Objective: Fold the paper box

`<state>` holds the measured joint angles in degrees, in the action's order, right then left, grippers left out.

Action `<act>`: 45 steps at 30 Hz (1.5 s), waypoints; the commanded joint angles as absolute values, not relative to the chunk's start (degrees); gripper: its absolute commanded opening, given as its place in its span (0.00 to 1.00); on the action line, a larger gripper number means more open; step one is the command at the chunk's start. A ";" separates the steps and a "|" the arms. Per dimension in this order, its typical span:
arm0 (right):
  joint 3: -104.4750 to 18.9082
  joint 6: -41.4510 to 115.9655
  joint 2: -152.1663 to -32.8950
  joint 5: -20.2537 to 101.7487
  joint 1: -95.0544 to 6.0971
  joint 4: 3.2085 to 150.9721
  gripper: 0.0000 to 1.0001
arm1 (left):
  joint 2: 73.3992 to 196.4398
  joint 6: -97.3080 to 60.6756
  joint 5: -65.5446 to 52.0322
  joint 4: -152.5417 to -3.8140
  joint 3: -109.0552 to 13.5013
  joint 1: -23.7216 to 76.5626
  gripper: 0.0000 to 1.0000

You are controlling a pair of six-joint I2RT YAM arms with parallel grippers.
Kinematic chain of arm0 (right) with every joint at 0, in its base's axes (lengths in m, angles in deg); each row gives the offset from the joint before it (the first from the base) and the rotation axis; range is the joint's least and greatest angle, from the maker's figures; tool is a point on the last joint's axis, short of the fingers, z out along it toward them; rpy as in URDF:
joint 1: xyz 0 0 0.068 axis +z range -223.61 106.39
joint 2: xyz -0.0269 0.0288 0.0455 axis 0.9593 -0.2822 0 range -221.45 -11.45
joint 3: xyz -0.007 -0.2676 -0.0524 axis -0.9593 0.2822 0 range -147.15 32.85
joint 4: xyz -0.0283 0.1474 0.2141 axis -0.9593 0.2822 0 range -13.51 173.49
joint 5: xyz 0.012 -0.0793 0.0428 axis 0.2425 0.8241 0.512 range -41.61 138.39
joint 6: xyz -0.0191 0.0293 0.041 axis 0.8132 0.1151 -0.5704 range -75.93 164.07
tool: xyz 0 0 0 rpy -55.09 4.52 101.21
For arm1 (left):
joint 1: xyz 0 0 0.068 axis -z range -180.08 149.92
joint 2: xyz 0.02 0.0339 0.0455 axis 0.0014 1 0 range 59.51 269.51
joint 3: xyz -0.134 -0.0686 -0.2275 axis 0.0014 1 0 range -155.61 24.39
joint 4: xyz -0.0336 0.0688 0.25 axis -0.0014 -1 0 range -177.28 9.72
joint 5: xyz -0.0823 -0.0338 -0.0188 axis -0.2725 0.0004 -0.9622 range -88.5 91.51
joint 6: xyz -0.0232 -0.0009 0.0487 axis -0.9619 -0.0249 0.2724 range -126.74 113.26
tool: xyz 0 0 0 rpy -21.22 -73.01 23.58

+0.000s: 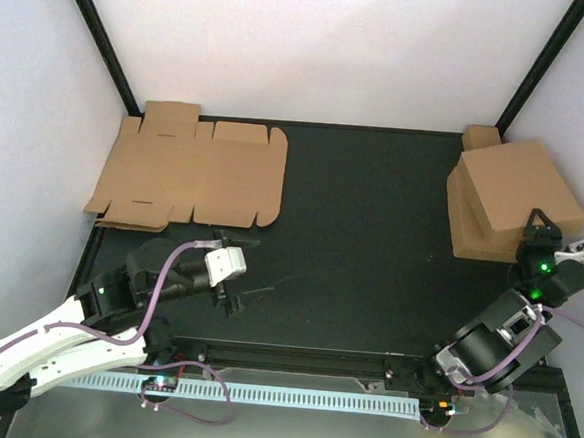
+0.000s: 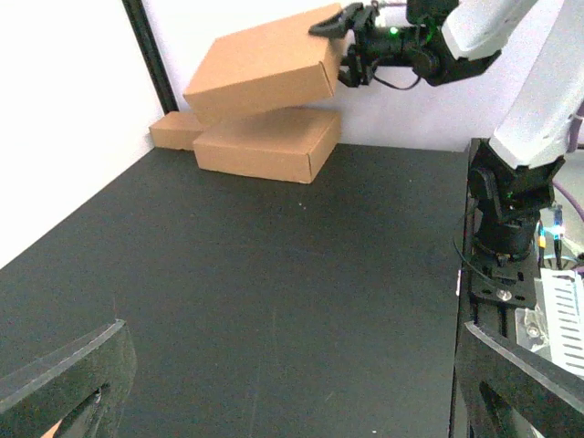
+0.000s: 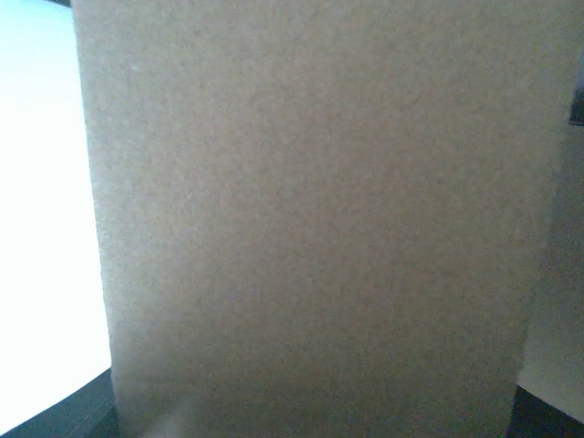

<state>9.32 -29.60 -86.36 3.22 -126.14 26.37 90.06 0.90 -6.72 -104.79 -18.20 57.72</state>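
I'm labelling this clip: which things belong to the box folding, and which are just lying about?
Job: flat cardboard sheet; tilted folded box, gripped by the right fingers.
Lying about: lower box under it; small oblong box in the far corner.

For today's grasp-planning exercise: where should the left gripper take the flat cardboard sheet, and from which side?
Probably a near-edge flap of the paper box, the left gripper coming low across the table: the sheet lies flat, tucked in the far-left corner.
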 commanded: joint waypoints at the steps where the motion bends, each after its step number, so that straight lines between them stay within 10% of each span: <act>1: 6.47 -33.46 -88.27 5.06 -124.25 16.69 0.26 | 91.26 1.22 -9.43 -105.35 -19.28 56.67 0.99; 45: 12.37 -39.40 -111.76 20.75 -114.43 -10.35 0.25 | 93.01 1.35 -12.38 -105.15 -18.96 54.59 0.99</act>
